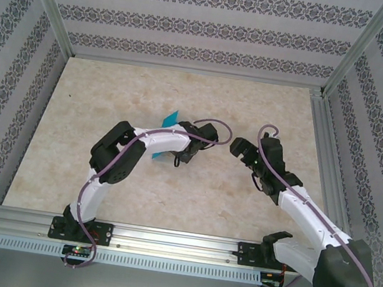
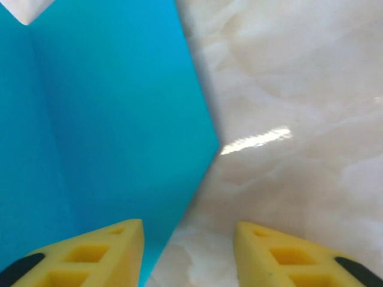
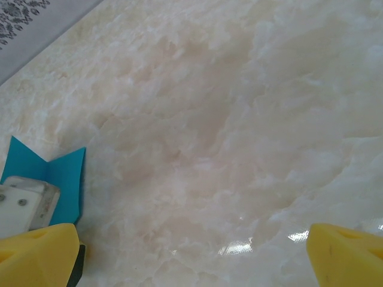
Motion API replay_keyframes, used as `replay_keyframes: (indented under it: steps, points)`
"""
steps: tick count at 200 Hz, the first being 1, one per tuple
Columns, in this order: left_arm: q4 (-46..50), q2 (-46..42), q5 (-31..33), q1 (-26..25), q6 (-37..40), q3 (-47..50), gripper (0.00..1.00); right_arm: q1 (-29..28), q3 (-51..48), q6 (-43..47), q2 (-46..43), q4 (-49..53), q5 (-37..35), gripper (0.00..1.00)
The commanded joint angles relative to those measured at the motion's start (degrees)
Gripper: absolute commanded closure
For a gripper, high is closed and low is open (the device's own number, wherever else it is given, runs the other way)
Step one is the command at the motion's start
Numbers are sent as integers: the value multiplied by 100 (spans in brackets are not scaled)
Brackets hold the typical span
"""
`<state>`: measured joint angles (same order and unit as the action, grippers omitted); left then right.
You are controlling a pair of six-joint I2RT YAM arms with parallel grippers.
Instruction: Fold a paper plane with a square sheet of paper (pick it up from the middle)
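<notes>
Left end effector (image 2: 188, 233) parted, gripping nothing, above creased turquoise paper (image 2: 108, 119) lying left of frame on surface (image 2: 299, 89). Right end effector (image 3: 191, 239) spread wide, empty.

Top cam is sitting above and behind both arm bases (image 1: 81, 229), looking down and forward, far enough out to be taking in the whole marbled desk (image 1: 170, 191) with patterned walls (image 1: 195, 21) framing it. Left wrist cam is pointing down past the left claw (image 2: 188, 239), very close to the surface, with the folded blue paper (image 2: 108, 119) covering the left half. Right wrist cam is looking across the desk at a slant past the right claw (image 3: 191, 251), further off, catching a strip of wall top left. All three views are sharing that blue paper and the desk around it.
</notes>
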<state>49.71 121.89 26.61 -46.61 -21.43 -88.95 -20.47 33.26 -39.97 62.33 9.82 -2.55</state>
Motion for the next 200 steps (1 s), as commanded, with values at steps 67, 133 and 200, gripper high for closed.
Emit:
replay_keyframes:
  steps: [67,133,200]
  points:
    - [-1942,-2784,-3247,968,-589,1596,32,-413,629,7,1118,-290,544,2]
    - [-2871,-2225,-3757,2226,-932,2281,67,-1097,1209,-202,2171,-600,717,3]
    - [-2838,-1225,-3952,2349,-876,1954,81,-1575,1682,-432,3003,-902,1023,4]
